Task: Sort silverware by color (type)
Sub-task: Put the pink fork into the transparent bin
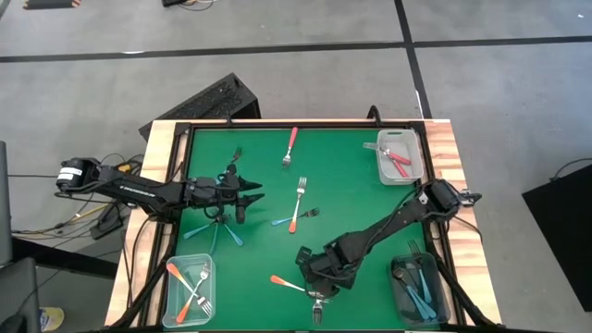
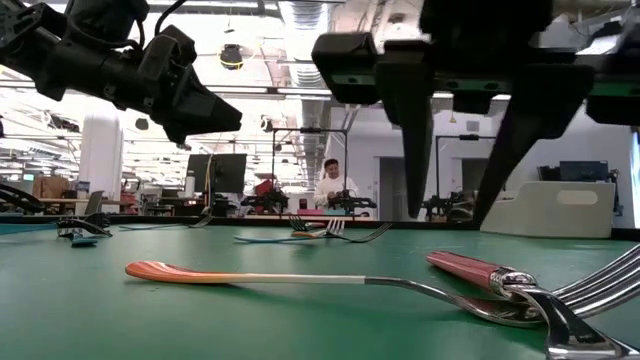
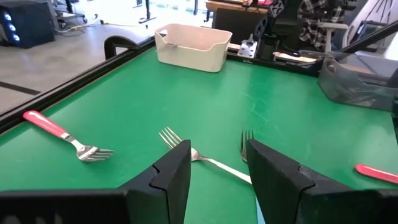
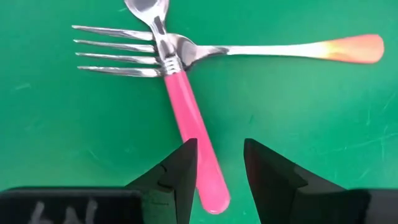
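A pink-handled fork [image 4: 186,118] lies on the green table [image 1: 351,199] near its front edge, its neck crossed over an orange-handled fork [image 4: 280,50]. My right gripper [image 4: 221,146] hangs open above the pink handle's free end, fingers pointing down, one on each side, clear of it [image 2: 448,215]. My left gripper [image 1: 252,192] hovers open and nearly level over the table's left middle, holding nothing [image 3: 217,162]. More loose forks lie about: a pink-red one [image 1: 291,146] at the far side, an orange and a blue one crossed [image 1: 297,213] in the middle, blue ones [image 1: 220,231] at the left.
Three bins stand on the table: an off-white one far right [image 1: 412,171] with pink-red forks, clear ones near left [image 1: 174,301] with orange forks and near right [image 1: 442,296] with blue forks. A person [image 2: 333,185] shows in the room beyond the far edge.
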You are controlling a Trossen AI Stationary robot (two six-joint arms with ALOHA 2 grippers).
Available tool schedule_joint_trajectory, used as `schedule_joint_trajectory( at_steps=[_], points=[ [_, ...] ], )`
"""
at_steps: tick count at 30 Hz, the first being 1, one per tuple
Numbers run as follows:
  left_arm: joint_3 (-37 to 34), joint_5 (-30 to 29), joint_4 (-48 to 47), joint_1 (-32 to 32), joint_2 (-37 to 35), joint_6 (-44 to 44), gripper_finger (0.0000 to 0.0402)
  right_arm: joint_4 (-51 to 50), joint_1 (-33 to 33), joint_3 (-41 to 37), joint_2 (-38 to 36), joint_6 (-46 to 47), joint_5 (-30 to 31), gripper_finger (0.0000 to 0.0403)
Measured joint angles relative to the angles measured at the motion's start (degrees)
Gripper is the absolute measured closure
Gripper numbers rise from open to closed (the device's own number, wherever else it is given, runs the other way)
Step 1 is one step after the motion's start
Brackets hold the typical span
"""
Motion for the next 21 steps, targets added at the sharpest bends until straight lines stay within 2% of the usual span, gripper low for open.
schedule_joint_trajectory(
  at_steps=[5, 21],
  points=[
    [0.0, 0.0, -0.5, 0.0, 0.0, 0.01, 0.026, -0.41, -1.17, -0.06, 0.0, 1.26, -3.51, 0.0246],
    [0.0, -1.33, -1.4, 0.02, 0.0, 0.68, 0.026, 6.19, -2.03, -5.95, 0.0, -0.16, -6.08, 0.0246]
  ],
)
